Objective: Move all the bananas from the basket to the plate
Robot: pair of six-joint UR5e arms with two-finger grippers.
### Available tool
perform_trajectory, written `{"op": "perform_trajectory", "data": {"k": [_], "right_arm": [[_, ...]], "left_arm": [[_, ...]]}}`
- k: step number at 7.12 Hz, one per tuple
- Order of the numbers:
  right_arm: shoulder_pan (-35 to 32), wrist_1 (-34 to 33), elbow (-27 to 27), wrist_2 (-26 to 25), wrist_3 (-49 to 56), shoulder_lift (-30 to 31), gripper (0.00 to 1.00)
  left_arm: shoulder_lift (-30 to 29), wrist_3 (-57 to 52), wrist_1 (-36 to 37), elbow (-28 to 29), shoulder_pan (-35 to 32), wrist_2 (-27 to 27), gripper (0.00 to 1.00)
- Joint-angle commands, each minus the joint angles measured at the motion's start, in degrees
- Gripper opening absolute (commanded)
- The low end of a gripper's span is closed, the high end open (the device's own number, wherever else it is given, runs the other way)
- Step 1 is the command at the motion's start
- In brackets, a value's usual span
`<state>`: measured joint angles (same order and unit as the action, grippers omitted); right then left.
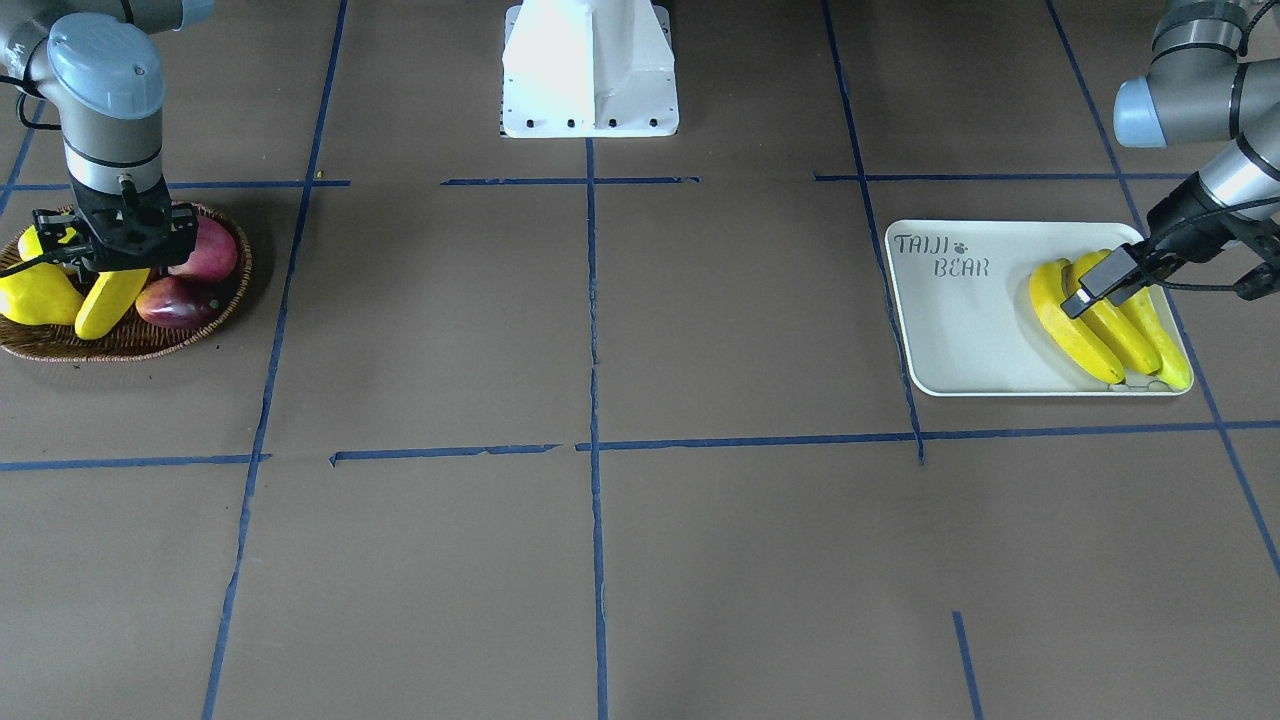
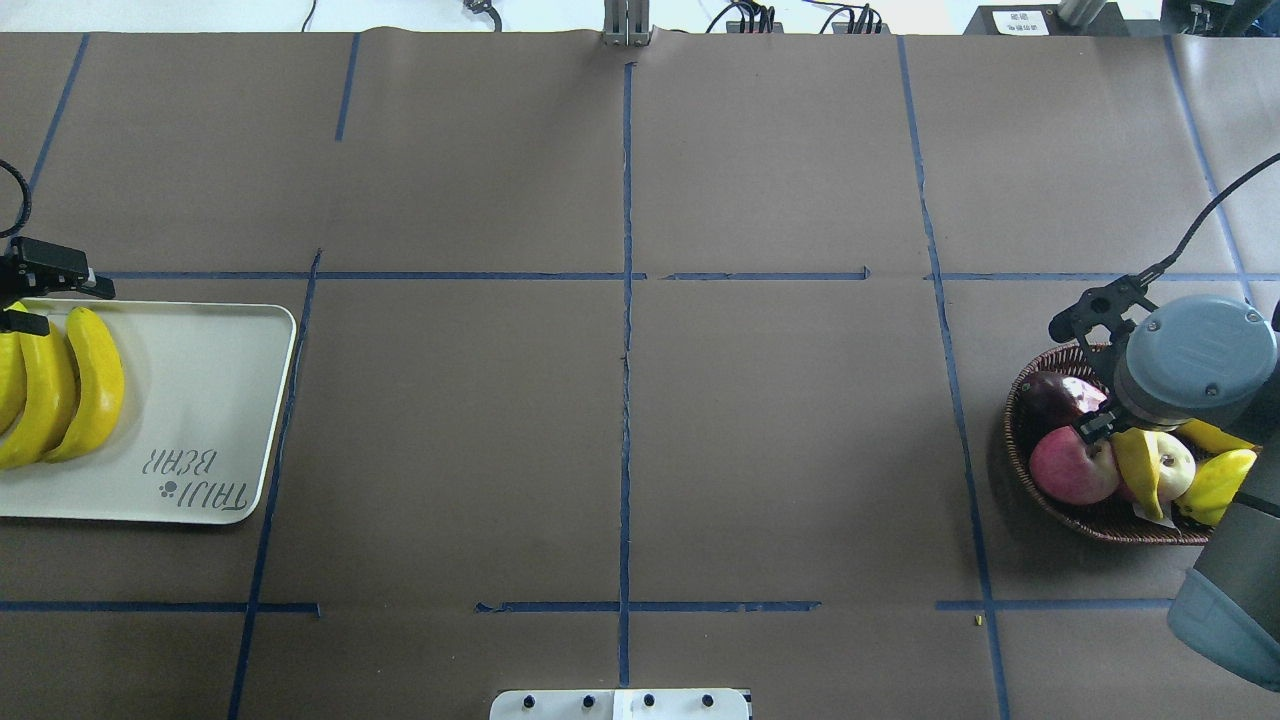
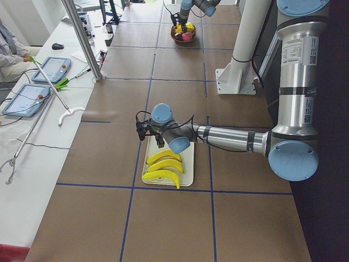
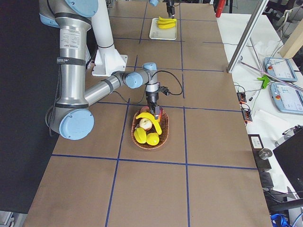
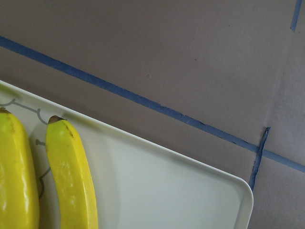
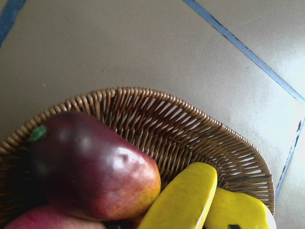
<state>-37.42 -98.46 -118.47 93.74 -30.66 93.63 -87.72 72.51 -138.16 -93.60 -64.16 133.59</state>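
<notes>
Three bananas [image 1: 1100, 322] lie side by side on the off-white plate [image 1: 960, 340], also in the overhead view [image 2: 95, 390]; two of them show in the left wrist view [image 5: 71, 176]. My left gripper [image 1: 1115, 278] hovers just above their ends, open and empty. A fourth banana [image 1: 105, 300] stands tilted in the wicker basket [image 1: 60, 345], over the other fruit. My right gripper [image 1: 115, 262] is over the basket and closing on this banana's upper end. The banana also shows in the overhead view [image 2: 1140, 470] and at the bottom of the right wrist view [image 6: 183, 200].
The basket [image 2: 1100, 525] also holds a red apple [image 2: 1070, 465], a dark red mango-like fruit [image 6: 86, 167] and a yellow pear [image 1: 35, 295]. The robot's white base [image 1: 590, 70] stands at the table's middle edge. Blue tape lines cross the brown table.
</notes>
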Motion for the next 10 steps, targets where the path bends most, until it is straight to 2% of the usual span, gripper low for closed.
{"op": "perform_trajectory", "data": {"k": [1,5,8,10], "right_arm": [[0.5,-2.1,-0.1,-0.6,0.0,0.0,0.79],[1.5,-3.4,0.0,-0.7,0.1,0.1,0.76],[1.8,-3.8,0.0,-0.7,0.1,0.1,0.68],[1.8,-4.5,-0.1,-0.7,0.1,0.1,0.4]], "left_arm": [[0.0,0.0,0.0,0.0,0.0,0.0,1.0],[0.0,0.0,0.0,0.0,0.0,0.0,1.0],[0.0,0.0,0.0,0.0,0.0,0.0,1.0],[0.0,0.0,0.0,0.0,0.0,0.0,1.0]]}}
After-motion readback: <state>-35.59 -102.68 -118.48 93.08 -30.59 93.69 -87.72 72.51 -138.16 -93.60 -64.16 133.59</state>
